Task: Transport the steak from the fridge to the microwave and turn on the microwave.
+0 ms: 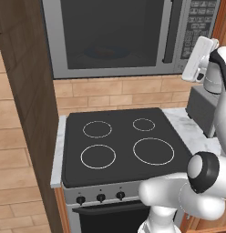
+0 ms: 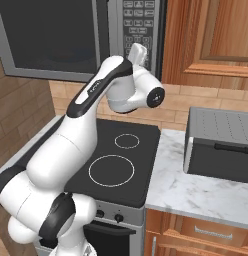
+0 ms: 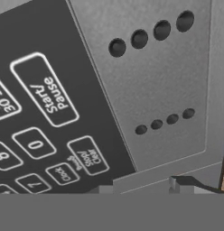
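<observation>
Hand (image 1: 197, 61) up at microwave (image 1: 110, 36) keypad (image 3: 46, 122).
We can't tell its grip state; Start/Pause button (image 3: 45, 89) close ahead, door shut.

Black four-ring stove top (image 1: 119, 143) at frame centre, with three dark knobs (image 1: 100, 197) along its front edge. Tan brick backsplash (image 1: 119, 93) behind it. Brick-tiled side wall (image 1: 28, 91) at left. White marble counter (image 2: 196, 190) at lower right of the right base view, bearing a grey toaster oven (image 2: 220, 145). Wooden wall cabinet (image 2: 211, 40) at upper right.
</observation>
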Available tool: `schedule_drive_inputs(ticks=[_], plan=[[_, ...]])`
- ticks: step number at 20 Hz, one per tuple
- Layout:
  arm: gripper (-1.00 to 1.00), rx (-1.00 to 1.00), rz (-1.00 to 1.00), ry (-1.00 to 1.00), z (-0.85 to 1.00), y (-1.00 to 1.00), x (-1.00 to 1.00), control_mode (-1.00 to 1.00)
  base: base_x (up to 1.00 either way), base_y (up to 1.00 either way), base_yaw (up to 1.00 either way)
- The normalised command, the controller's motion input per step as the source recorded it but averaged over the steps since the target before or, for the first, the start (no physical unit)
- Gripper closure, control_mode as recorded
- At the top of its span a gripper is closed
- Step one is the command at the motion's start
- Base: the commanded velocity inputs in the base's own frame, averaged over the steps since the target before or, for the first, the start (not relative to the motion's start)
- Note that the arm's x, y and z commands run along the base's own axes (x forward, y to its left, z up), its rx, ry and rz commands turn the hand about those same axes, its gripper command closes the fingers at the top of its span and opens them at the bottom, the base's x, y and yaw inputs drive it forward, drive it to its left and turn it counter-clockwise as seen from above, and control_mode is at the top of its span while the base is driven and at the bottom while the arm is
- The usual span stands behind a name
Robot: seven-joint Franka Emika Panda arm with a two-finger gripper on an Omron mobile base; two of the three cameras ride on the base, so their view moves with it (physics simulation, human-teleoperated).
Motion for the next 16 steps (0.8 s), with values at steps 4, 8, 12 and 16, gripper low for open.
schedule_drive_inputs(ticks=[4,8,12,16], plan=[[-1.0,0.0,0.0,0.03,-0.03,-0.4,0.27,-1.0,0.0,0.0,0.0],[-1.0,0.0,0.0,0.03,-0.01,-0.48,0.2,-1.0,0.0,0.0,0.0],[-1.0,0.0,0.0,0.04,0.0,-0.47,0.16,-1.0,0.0,0.0,0.0],[-1.0,0.0,0.0,0.01,0.0,-0.43,0.11,-1.0,0.0,0.0,0.0]])
